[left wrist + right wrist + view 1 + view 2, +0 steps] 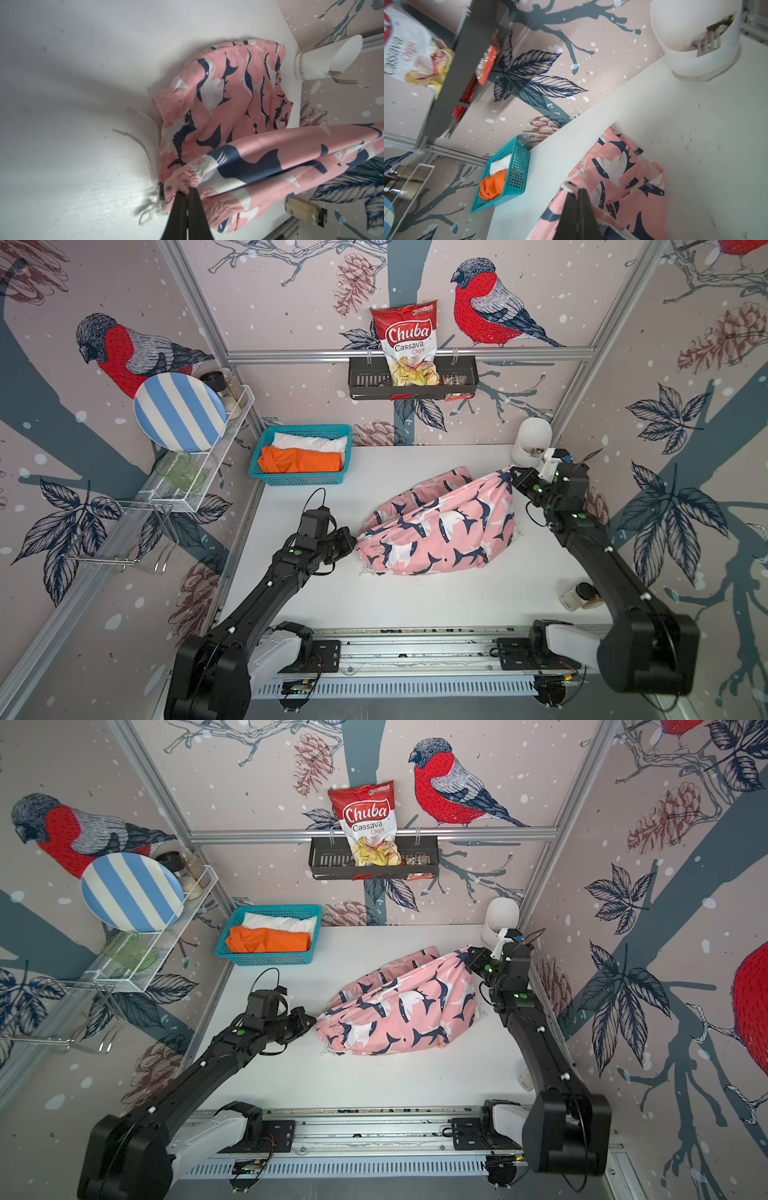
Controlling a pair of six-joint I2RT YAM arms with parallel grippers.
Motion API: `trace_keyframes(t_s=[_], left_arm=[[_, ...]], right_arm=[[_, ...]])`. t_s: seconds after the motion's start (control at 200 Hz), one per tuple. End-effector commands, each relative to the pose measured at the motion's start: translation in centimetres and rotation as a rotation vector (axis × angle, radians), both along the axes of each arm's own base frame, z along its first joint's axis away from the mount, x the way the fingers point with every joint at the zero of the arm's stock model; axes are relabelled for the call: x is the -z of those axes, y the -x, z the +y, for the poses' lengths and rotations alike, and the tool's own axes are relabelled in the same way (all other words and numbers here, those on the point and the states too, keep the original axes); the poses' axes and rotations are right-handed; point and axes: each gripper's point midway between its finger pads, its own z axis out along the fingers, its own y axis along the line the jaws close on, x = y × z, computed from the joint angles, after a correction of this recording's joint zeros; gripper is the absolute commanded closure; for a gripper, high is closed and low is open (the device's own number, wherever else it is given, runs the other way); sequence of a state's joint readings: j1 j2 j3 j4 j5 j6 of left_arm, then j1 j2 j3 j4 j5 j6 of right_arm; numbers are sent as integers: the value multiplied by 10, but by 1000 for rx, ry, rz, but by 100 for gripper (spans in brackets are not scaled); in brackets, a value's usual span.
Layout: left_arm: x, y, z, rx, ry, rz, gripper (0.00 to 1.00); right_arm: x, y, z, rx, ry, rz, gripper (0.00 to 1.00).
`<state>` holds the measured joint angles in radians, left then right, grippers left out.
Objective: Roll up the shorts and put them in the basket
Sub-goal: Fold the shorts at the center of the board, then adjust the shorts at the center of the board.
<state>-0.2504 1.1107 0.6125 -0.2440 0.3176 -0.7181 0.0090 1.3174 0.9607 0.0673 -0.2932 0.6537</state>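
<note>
My left gripper point(352, 540) is clamping shut on the gathered elastic waistband of the pink shorts point(440, 526), at the end of the garment nearest the table's left edge. In the left wrist view its fingers point(178, 212) are pressing together with a bunch of that waistband caught between the tips. My right gripper point(513, 472) is closed on the opposite end of the same shorts and is holding it raised, near the table's far right corner. The right wrist view shows a hemmed edge of the pink cloth pinched at the fingertips.

Between the two grips one edge of the shorts is stretching in a fairly taut line. The rest of the cloth is sagging below it and resting in a loose heap on the table point(415, 601), around the middle and toward the right edge. The white drawstring point(145, 149) is trailing on the table beside the waistband end.

At the far left corner the teal basket point(291, 480) is holding the white shorts point(311, 442) and the orange shorts point(299, 461), lying side by side. A white holder point(534, 439) is standing in the far right corner, just behind my right gripper.
</note>
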Motion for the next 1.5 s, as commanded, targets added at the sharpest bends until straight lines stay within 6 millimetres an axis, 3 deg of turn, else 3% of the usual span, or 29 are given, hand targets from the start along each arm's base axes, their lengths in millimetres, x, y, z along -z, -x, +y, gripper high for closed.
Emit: trace_keyframes(t_s=[0.0,0.2,0.26,0.295,0.335,0.38,0.46,0.525,0.625,0.695,0.775,0.855,0.98,1.12,1.22,1.291,1.376,1.496], left_arm=[[15,-19,23,-59,-142,7,100],[36,-54,30,-48,-230,55,100],[43,-60,33,-46,-251,84,100],[44,-63,34,-54,-257,80,94],[38,-66,36,-64,-258,60,84],[31,-68,39,-81,-261,37,72],[6,-70,42,-97,-259,-21,56],[-15,-68,42,-91,-257,-55,46],[-45,-64,39,-65,-241,-105,41],[-63,-61,30,-32,-201,-132,41],[-74,-59,12,25,-142,-148,43],[-71,-57,-9,88,-128,-134,45],[-35,-60,-40,195,-125,-51,47],[1,-90,-44,204,-200,12,49],[30,-105,-34,189,-303,84,49],[50,-106,-32,199,-327,136,49],[71,-93,-38,231,-277,198,50],[95,-58,-44,268,-228,261,52]], right_arm=[[17,-43,-26,142,57,5,100],[91,-91,-41,222,58,142,100],[105,-99,-42,220,37,163,88],[110,-101,-42,213,22,176,72],[109,-102,-42,207,18,181,52],[103,-100,-41,203,40,183,37],[83,-91,-40,202,92,162,19],[63,-80,-39,195,116,143,14],[37,-57,-29,152,135,120,13],[30,-39,-7,69,141,118,13],[37,-17,21,-32,147,155,14],[55,7,46,-120,131,211,16],[86,44,88,-247,109,284,23],[125,73,118,-333,98,371,27],[162,80,117,-334,83,449,33],[184,78,110,-313,84,487,36],[205,70,99,-282,77,510,41],[226,45,86,-254,80,529,49]])
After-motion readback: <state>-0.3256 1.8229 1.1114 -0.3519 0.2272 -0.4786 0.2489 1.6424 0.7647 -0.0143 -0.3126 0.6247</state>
